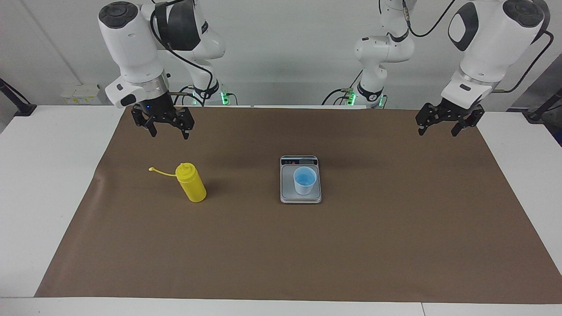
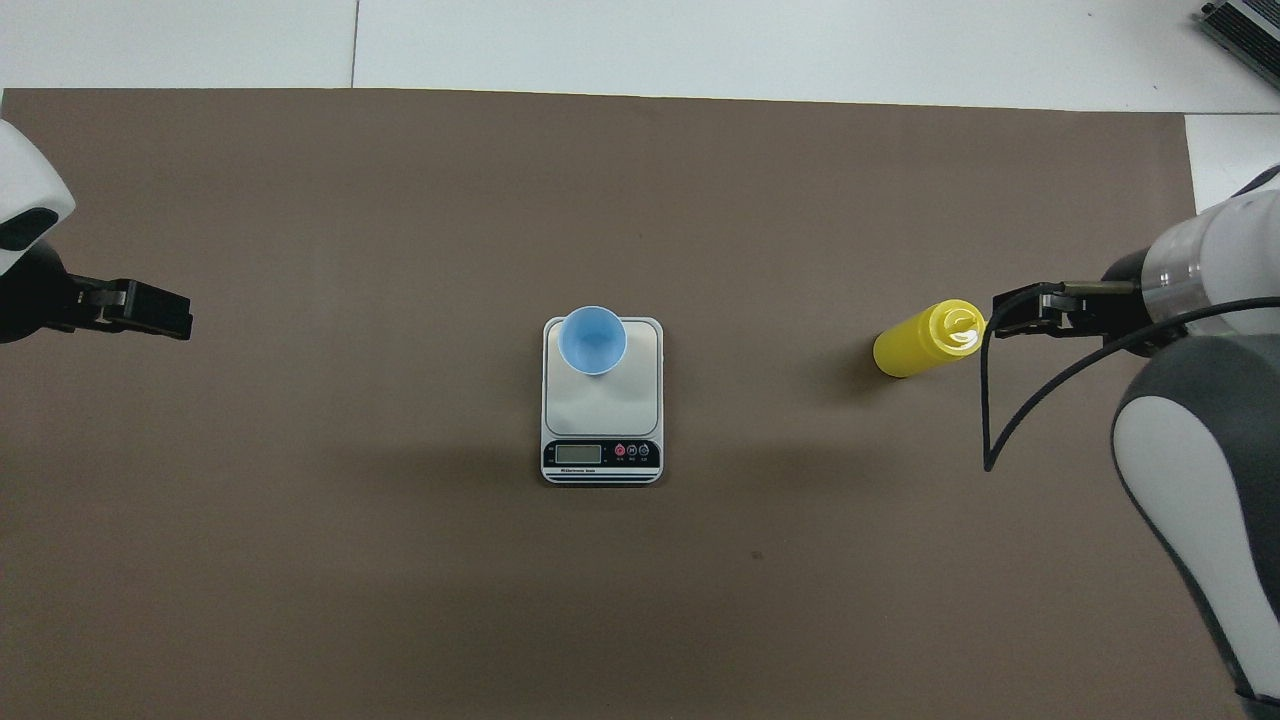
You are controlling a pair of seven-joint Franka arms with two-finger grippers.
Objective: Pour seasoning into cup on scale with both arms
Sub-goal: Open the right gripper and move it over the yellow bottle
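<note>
The yellow seasoning bottle (image 1: 191,183) stands upright on the brown mat toward the right arm's end, with its cap strap (image 1: 160,172) hanging out sideways; it also shows in the overhead view (image 2: 925,340). The light-blue cup (image 1: 304,180) stands on the silver-grey scale (image 1: 300,196) at the mat's middle, and both show from above, cup (image 2: 592,340) on scale (image 2: 600,405). My right gripper (image 1: 169,131) is open and empty, raised over the mat close by the bottle, apart from it. My left gripper (image 1: 439,129) is open and empty, raised over the mat's edge at the left arm's end.
A brown mat (image 1: 281,254) covers most of the white table (image 1: 52,175). The scale's display strip (image 2: 600,455) faces the robots. A black cable (image 2: 1010,420) loops off the right arm.
</note>
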